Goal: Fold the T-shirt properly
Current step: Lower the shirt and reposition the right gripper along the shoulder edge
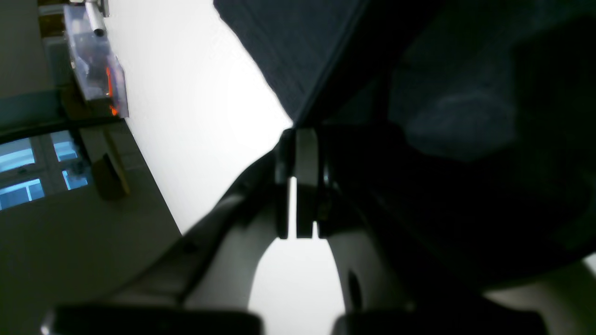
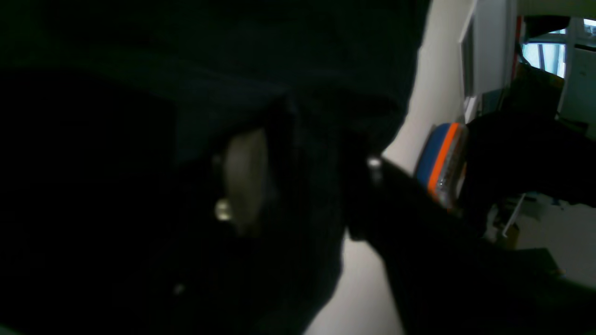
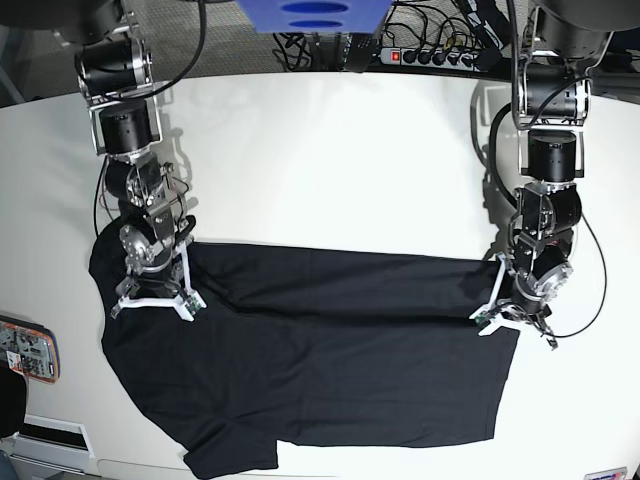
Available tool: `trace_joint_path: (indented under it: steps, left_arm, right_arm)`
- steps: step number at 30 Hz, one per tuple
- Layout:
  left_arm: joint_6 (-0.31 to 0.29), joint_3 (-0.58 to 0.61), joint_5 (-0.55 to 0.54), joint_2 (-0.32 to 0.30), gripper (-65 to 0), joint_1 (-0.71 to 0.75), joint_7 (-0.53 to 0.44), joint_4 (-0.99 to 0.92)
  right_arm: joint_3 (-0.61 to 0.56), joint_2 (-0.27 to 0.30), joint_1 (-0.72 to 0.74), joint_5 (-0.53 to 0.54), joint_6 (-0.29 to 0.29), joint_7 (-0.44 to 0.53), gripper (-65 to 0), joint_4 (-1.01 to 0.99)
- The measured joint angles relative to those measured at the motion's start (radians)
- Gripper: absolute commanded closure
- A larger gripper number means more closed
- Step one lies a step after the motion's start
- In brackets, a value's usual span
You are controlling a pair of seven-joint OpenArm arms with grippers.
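The black T-shirt lies spread on the white table, with its upper part folded down into a straight edge across the middle. At the shirt's right edge in the base view, my left gripper is shut on the cloth. In the left wrist view its fingers press together, and the T-shirt meets their tips and drapes to the right. My right gripper stands open over the shirt's left shoulder area. In the right wrist view dark T-shirt cloth lies between its spread fingers.
A blue object and a power strip sit beyond the table's far edge. An orange-edged device lies at the table's left front edge and shows in the right wrist view as a blue-orange device. A clear plastic box stands on the table.
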Motion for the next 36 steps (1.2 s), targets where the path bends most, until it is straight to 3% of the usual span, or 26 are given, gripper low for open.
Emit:
trace_joint_path:
  steps: [4,10,15,32,33,36]
  left_arm:
    - [0.0,0.0,0.0,0.0,0.0,0.0,0.0,-0.001]
    - [0.0,0.0,-0.001,-0.001,0.0,0.0,0.0,-0.002]
    - [0.0,0.0,-0.001,-0.001,0.0,0.0,0.0,-0.003]
    - [-0.001,0.0,-0.001,-0.004,0.0,-0.005,0.001,-0.003]
    - [-0.001,0.0,-0.001,-0.004,-2.1,-0.005,0.0,-0.003]
    - [0.0,-0.002,0.0,-0.004,-23.8,-0.005,0.005,-0.003]
  right_arm:
    - [0.007,-0.021,0.082,-0.003,-0.008,-0.005,-38.9,-0.001]
    - [0.119,-0.133,0.119,0.0,0.0,0.014,-40.2,0.007]
    - [0.198,-0.116,0.108,-0.005,-0.01,-0.009,-40.2,0.007]
    - [0.191,-0.129,0.109,-0.004,-0.008,-0.001,-40.2,0.159]
    - [0.191,-0.13,0.106,-0.003,-0.009,0.003,-40.2,0.164]
    - [0.191,-0.13,0.064,-0.004,-0.009,0.003,-40.2,0.192]
